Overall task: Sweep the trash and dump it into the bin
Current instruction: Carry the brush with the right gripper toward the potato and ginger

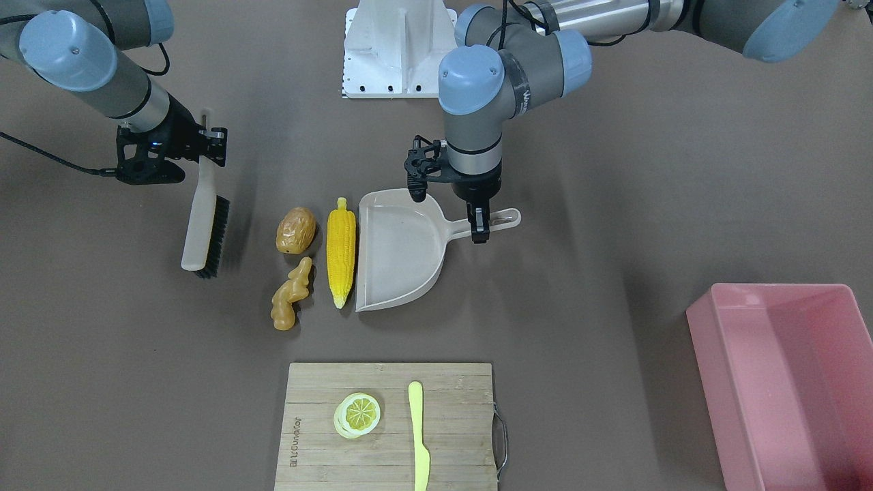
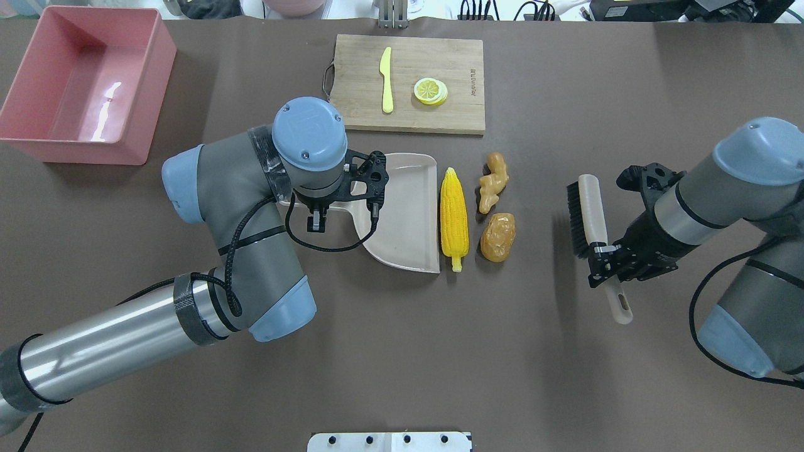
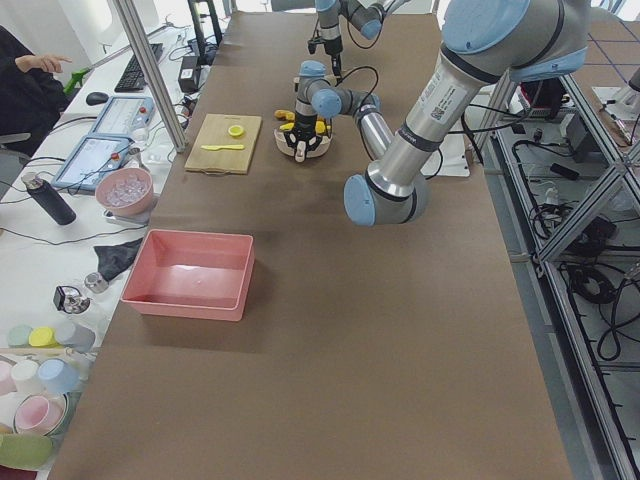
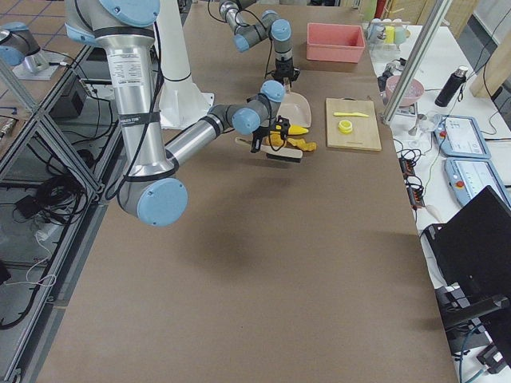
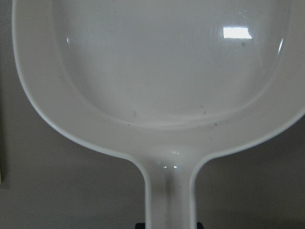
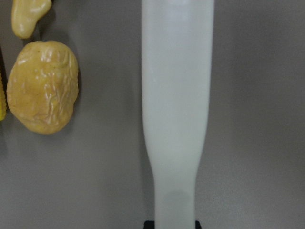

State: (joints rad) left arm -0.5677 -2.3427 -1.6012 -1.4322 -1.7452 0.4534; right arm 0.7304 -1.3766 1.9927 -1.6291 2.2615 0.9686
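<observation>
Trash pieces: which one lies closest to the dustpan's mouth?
The yellow corn cob: it lies lengthwise right along the dustpan's open edge. The potato and the ginger root sit beyond it, on the brush side.

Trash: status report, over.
Left gripper shut on dustpan handle, right gripper shut on brush. Corn cob, potato, ginger root lie between brush and dustpan, unswept. Bin empty. Nothing blocks the sweep.

Nothing reads clearly: the cutting board [image 1: 457, 423] bears a burnt-in mark [image 1: 294, 443], too blurred to decipher
</observation>
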